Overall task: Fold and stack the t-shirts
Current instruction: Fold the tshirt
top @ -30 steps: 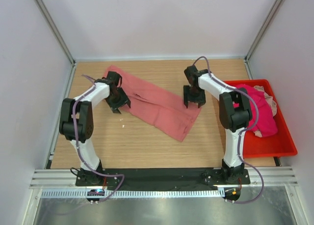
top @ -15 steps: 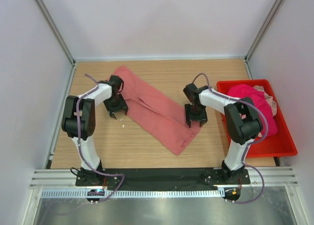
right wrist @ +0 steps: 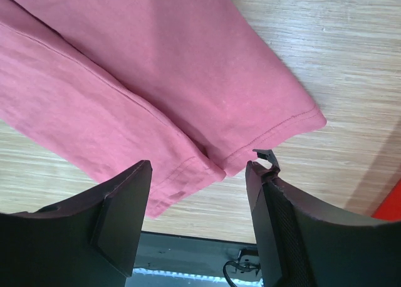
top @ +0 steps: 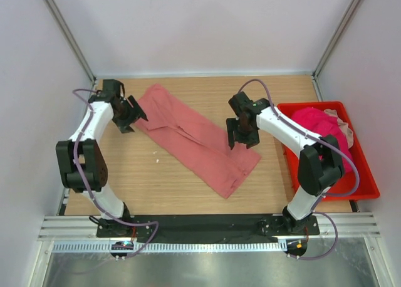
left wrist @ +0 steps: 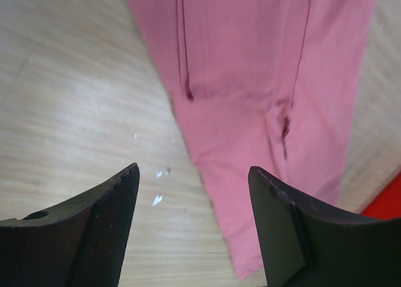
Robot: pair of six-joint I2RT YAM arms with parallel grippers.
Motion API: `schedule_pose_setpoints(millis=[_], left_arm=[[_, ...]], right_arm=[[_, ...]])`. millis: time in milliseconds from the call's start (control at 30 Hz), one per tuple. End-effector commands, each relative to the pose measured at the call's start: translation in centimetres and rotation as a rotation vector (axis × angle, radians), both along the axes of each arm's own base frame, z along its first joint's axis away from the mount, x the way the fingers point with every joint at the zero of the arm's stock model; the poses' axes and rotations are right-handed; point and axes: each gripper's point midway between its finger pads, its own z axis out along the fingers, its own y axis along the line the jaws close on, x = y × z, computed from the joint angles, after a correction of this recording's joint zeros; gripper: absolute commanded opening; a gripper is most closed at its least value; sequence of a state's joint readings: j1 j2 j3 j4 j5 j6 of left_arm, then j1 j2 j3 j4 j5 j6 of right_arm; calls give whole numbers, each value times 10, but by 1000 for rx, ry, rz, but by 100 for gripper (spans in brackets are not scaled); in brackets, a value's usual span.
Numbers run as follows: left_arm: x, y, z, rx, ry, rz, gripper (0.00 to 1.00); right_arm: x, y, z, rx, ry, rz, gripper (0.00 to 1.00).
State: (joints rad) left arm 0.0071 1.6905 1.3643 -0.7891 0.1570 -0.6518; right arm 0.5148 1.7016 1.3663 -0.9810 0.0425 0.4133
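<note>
A salmon-pink t-shirt point(top: 194, 140) lies folded into a long diagonal band on the wooden table, from far left to near centre. It fills the upper part of the left wrist view point(left wrist: 250, 93) and of the right wrist view point(right wrist: 144, 80). My left gripper point(top: 133, 113) is open and empty, raised beside the band's far-left end. My right gripper point(top: 237, 136) is open and empty, raised over the band's right edge. A magenta t-shirt point(top: 321, 140) and a pale pink one point(top: 341, 125) lie bunched in the red bin.
The red plastic bin point(top: 351, 187) stands at the table's right edge. Small white specks point(left wrist: 160, 187) lie on the wood left of the shirt. White enclosure walls surround the table; a black strip point(top: 200, 223) runs along the near edge.
My left gripper moved up and to the far left, off the shirt's left edge. My right gripper lifted and shifted slightly up-left. The shirt now lies flat, released.
</note>
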Motion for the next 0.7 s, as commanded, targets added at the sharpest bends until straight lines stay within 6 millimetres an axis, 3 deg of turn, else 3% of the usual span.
schedule_pose_setpoints(millis=[0,67,233,400,667], left_arm=[[35,-2,-5,-157,-15,36,71],[48,-4,-4,-177,-27,43,70],[65,-12,-27,-259,4,119,57],[59,-9,-43,-251,52,185,46],[54,-5,-56,-229,106,230,41]], right_arm=[[4,0,20,15,-49,11,69],[4,1,20,20,-48,9,69],[1,-3,22,20,-64,8,69],[-1,-7,20,20,-69,2,69],[-1,-5,20,31,-70,6,69]])
